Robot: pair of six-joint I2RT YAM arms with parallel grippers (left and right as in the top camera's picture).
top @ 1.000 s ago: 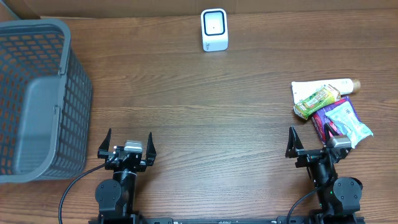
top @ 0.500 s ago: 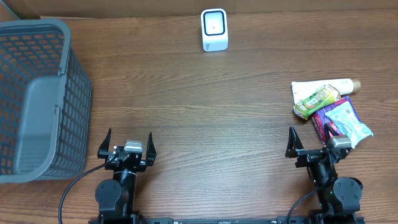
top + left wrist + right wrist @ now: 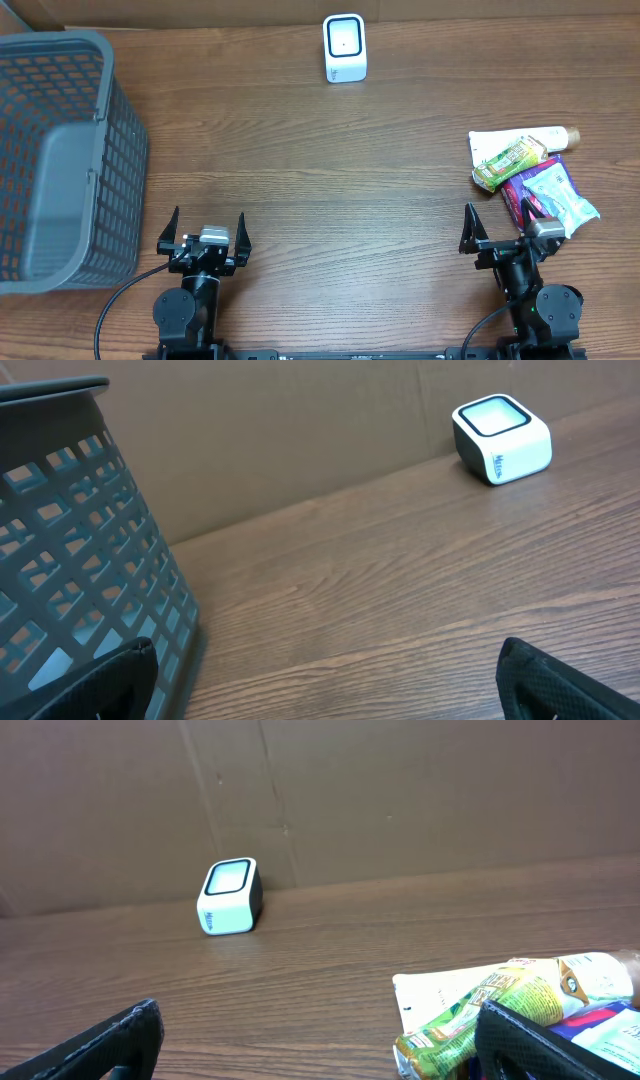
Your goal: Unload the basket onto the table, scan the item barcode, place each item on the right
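Grippers of two robot arms sit at the near edge of a wooden table (image 3: 330, 180), seen from above. The left gripper (image 3: 207, 220) has its two fingers spread wide with nothing between them, and so has the right gripper (image 3: 505, 215). Just ahead of the right gripper, a little to its right, lies a pile of packets (image 3: 530, 170), the goods to be scanned. Nearest is a purple packet (image 3: 520, 190), just beside that gripper's right finger. Beyond it a green packet (image 3: 510, 160) lies with its long axis slanting from near-left to far-right, partly over a white tube (image 3: 530, 138). The right arm is plainly the nearer one; the left is well apart from the pile. A grey mesh basket (image 3: 120, 150) stands ahead and to the left of the left gripper. Farthest off, at the middle of the far edge, stands the white scanner (image 3: 345, 47), ahead and left of the pile, so a lifted packet would likely travel that way
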